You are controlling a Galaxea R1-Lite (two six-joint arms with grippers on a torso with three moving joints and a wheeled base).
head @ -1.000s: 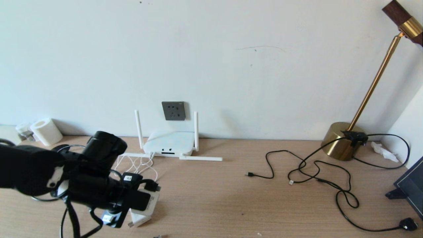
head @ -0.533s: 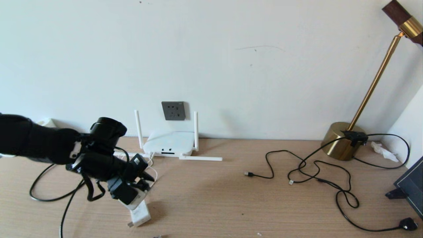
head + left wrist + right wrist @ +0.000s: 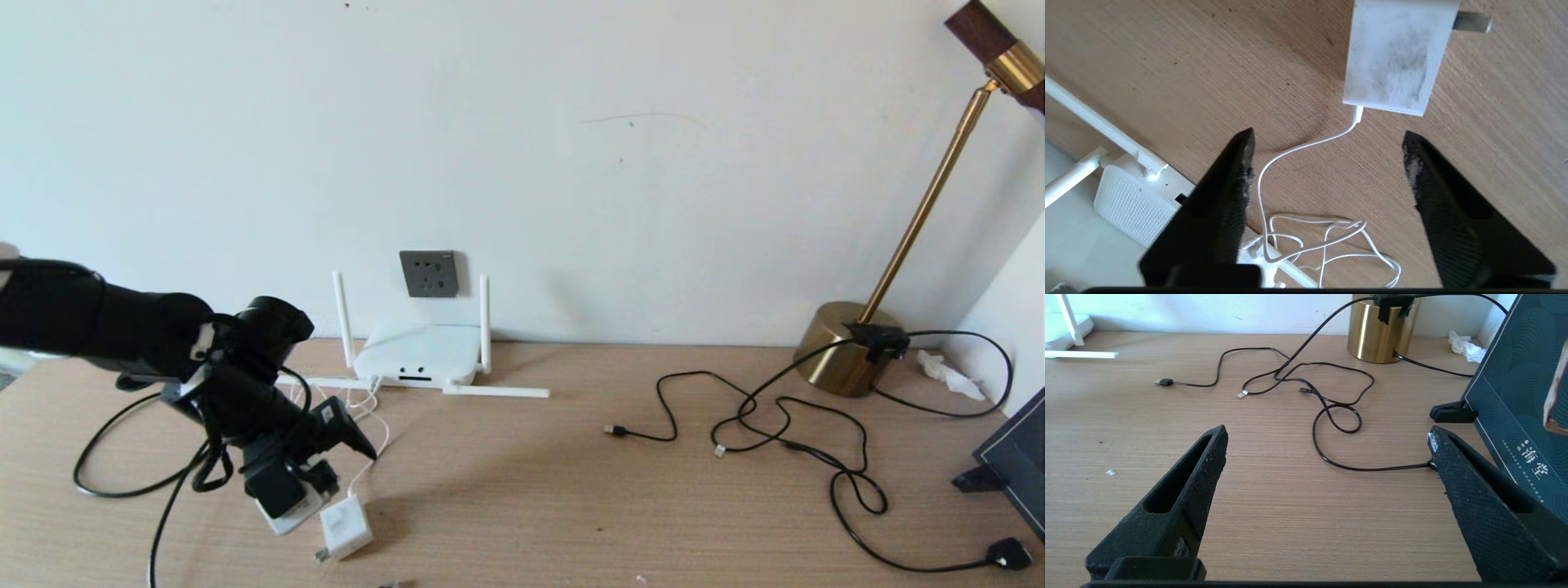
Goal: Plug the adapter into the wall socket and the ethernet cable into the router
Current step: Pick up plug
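Observation:
The white adapter (image 3: 345,527) lies flat on the wooden table with its prongs pointing toward the front edge, and shows close up as the adapter (image 3: 1392,61) in the left wrist view. Its thin white cord (image 3: 1306,147) runs in loose loops to the router (image 3: 418,353), which sits against the wall under the dark grey wall socket (image 3: 429,273). My left gripper (image 3: 326,475) hovers just left of the adapter, open and holding nothing; the left gripper (image 3: 1327,136) points at it, tips short of the block. A thick black ethernet cable (image 3: 90,488) loops at far left. My right gripper (image 3: 1327,435) is open over bare table.
Thin black USB cables (image 3: 784,425) sprawl across the right half of the table. A brass lamp base (image 3: 841,347) stands at the back right beside a crumpled tissue (image 3: 947,371). A dark box (image 3: 1515,396) on a stand sits at the right edge.
My left gripper has gone from shut to wide open, its wrist has rolled, and the arm has reached further from the camera. The adapter has stayed where it was.

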